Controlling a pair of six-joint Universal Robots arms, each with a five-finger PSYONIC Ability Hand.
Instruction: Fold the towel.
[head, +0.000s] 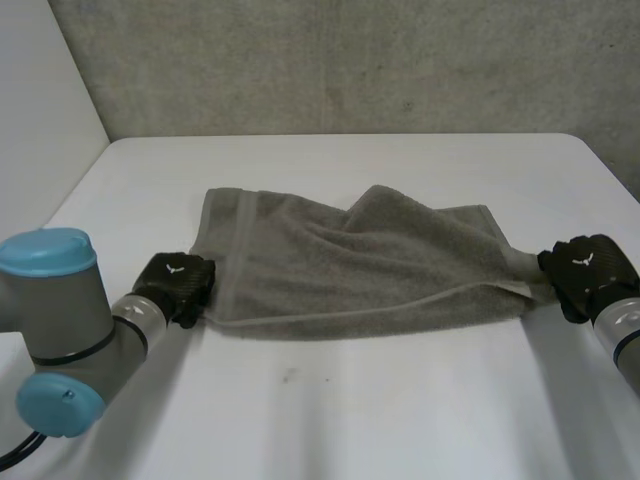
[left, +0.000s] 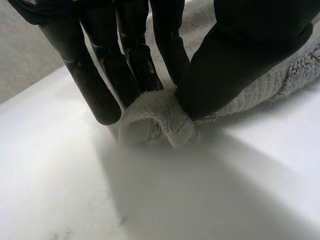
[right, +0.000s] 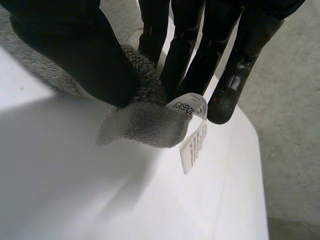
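Observation:
A grey towel (head: 350, 265) lies spread and rumpled across the middle of the white table (head: 330, 420). My left hand (head: 178, 284) is at its near left corner. In the left wrist view that hand (left: 240, 55) pinches the towel corner (left: 155, 117) between thumb and fingers. My right hand (head: 585, 272) is at the towel's near right corner. In the right wrist view that hand (right: 80, 45) pinches the corner (right: 145, 122) between thumb and fingers, and a white label (right: 192, 135) hangs from the corner.
The table's far edge (head: 340, 136) meets a grey wall (head: 350, 60). Bare tabletop lies in front of the towel, between my two arms. The table's right edge (head: 610, 170) runs close to my right hand.

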